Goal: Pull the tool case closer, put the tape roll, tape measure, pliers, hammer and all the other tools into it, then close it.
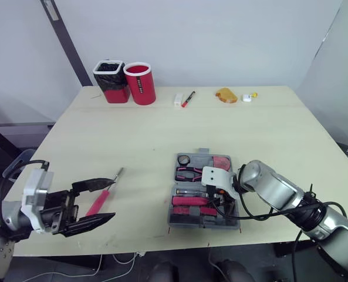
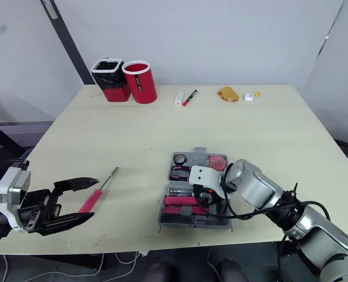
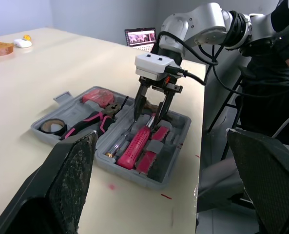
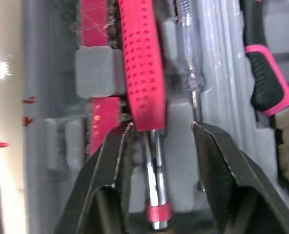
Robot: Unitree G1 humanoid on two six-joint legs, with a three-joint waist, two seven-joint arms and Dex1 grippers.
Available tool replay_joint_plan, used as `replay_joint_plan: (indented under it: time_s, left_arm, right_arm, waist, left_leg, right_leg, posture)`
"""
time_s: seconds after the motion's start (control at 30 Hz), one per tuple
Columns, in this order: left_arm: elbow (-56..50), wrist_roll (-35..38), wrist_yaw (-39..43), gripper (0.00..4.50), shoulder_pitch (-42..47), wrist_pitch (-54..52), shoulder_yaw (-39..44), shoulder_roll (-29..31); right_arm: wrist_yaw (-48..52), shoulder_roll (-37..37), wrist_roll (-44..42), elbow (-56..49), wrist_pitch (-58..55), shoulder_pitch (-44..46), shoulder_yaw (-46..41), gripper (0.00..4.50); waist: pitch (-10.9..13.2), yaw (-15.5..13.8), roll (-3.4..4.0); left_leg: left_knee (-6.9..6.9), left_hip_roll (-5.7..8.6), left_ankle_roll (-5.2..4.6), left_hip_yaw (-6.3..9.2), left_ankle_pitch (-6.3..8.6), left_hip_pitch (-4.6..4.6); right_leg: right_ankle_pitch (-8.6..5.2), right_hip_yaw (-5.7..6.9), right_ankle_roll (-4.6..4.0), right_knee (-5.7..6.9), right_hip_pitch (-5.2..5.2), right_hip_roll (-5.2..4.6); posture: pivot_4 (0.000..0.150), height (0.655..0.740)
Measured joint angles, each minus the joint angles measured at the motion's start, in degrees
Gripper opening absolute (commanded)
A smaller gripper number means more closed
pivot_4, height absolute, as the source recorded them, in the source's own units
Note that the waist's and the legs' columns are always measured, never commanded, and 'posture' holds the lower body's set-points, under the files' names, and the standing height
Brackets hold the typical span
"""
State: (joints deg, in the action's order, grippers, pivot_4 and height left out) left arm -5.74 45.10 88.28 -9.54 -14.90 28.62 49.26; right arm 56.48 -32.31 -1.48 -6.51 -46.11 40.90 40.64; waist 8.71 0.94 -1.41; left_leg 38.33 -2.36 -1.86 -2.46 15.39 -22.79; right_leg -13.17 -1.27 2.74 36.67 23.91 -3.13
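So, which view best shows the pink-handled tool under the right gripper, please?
Right wrist view: the pink-handled tool sits close-up between the right gripper's fingers. Left wrist shows it smaller; eye views show it partly covered.

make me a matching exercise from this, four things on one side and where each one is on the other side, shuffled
Things
1. red-handled screwdriver
2. pliers
3. red cup
4. right gripper

Places
A. far left part of the table
B. open, astride the shaft of the pink-handled tool
C. lying on bare table, left of the tool case
D. lying inside the tool case

Pairs: 1-C, 2-D, 3-A, 4-B
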Motion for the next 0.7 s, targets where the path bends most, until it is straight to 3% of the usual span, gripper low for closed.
replay_joint_plan:
  time_s: [0.23, 0.33, 0.4, 0.7]
  left_arm:
    - [-0.01, -0.19, -0.11, 4.5, 0.07, 0.03, -0.83, -0.76]
    - [0.0, -0.4, -0.19, 4.5, 0.47, 0.1, -1.8, -1.04]
    - [0.04, -0.65, -0.22, 4.5, 0.52, 0.17, -2.25, -1.39]
    - [0.23, -1.19, -0.61, 4.5, 0.92, 0.64, -2.46, -2.2]
  right_arm:
    - [3.09, 1.09, -10.84, 0.22, 13.12, -11.3, -17.79, 1.79]
    - [3.94, 2.92, -14.33, 1.28, 17.92, -14.82, -22.07, 1.04]
    - [4.37, 3.94, -15.18, 3.13, 20.64, -16.64, -23.5, 0.06]
    - [4.48, 7.57, -11.02, 14.57, 33.45, -19.33, -22.63, 0.06]
  waist:
    - [-0.03, -0.23, -0.05]
    - [-0.02, -0.08, -0.04]
    - [-0.02, -0.02, -0.05]
    - [-0.01, -0.05, -0.03]
  left_leg:
    - [0.0, 0.0, 0.0, -0.12, 0.0, 0.0]
    - [0.01, -0.01, 0.0, -0.13, 0.0, 0.05]
    - [0.01, -0.02, 0.0, -0.14, 0.0, 0.06]
    - [0.03, -0.01, 0.0, -0.17, 0.0, 0.07]
  right_leg:
    - [0.0, 0.06, 0.01, -0.04, -0.13, 0.01]
    - [0.0, 0.02, 0.02, 0.0, -0.14, 0.05]
    - [0.0, 0.01, 0.01, 0.02, -0.13, 0.08]
    - [0.0, -0.03, 0.01, 0.04, -0.13, 0.08]
  posture:
    - [0.15, 0.74]
    - [0.15, 0.74]
    - [0.15, 0.74]
    - [0.15, 0.74]
